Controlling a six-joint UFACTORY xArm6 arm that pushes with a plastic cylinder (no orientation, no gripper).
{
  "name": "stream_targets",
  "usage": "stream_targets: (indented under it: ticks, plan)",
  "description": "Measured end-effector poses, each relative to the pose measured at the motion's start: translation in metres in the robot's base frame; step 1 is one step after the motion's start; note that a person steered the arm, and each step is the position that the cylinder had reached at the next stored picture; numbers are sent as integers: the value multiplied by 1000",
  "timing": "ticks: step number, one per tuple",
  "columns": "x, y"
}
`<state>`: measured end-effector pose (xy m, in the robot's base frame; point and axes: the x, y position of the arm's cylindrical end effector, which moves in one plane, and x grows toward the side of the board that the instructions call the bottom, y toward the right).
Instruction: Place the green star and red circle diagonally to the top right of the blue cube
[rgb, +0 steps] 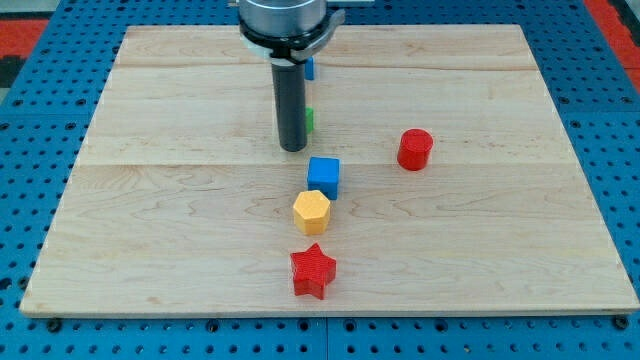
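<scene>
The bench (150, 200) is a pale wooden board made of joined planks, set on a blue perforated base (40, 335). Resting on the bench: a blue cube (323, 177) near the centre; a yellow hexagonal block (311, 212) just below it, close or touching; a red star (313, 271) toward the view's bottom; a red cylinder (414, 149) to the view's right. Behind the rod, a green block (309, 120) and another blue block (310, 68) show only as slivers; their shapes cannot be made out.
</scene>
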<state>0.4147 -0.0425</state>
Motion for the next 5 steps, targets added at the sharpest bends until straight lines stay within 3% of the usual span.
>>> stream_targets:
  ticks: [2,3,4,5]
  plan:
    - [-22,-73]
    - [-38,-15]
    - [-15,54]
    - [-15,65]
